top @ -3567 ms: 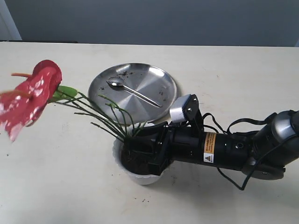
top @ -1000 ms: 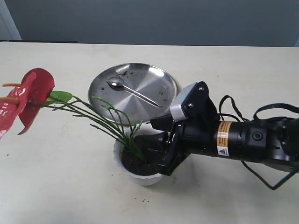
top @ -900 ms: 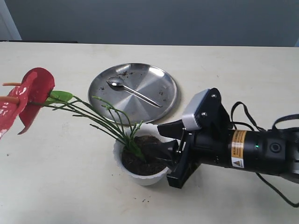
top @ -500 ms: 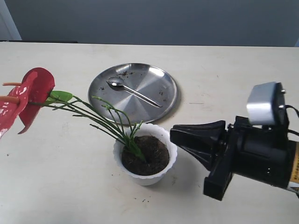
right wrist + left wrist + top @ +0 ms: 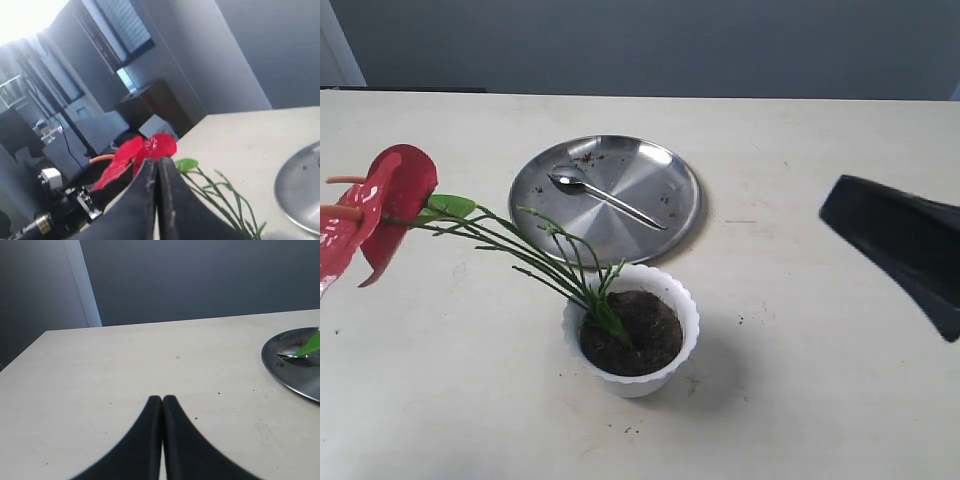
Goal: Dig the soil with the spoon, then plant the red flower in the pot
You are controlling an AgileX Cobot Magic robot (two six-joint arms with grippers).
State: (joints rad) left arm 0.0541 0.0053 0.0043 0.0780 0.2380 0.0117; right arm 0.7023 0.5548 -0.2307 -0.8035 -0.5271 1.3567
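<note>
- The red flower (image 5: 375, 215) stands planted in the pot (image 5: 631, 337), its thin green stems rooted in the soil (image 5: 638, 335) and leaning far out to the left, so the red blooms hang past the pot's rim, over the table (image 5: 800, 400).
- The pot sits upright on the table, just in front of the round steel plate (image 5: 650, 165), close to its near edge.
- The spoon (image 5: 603, 197) lies inside the plate, bowl toward the left, handle running to the right; a few crumbs of soil are scattered around it.
- The right gripper (image 5: 898, 240) is well off to the right side of the table, apart from the pot and touching nothing. Only its dark tapered end shows in the exterior view.
- Seen from its own wrist camera, the right gripper (image 5: 157, 172) has its two fingers pressed together with nothing between them; the red blooms (image 5: 137, 152) and green stems show beyond the tips.
- The left gripper (image 5: 162, 402) is likewise clamped together on nothing, its tips above bare table, with the edge of the plate (image 5: 287, 370) well off to one side.
- Neither gripper is near the spoon.
</note>
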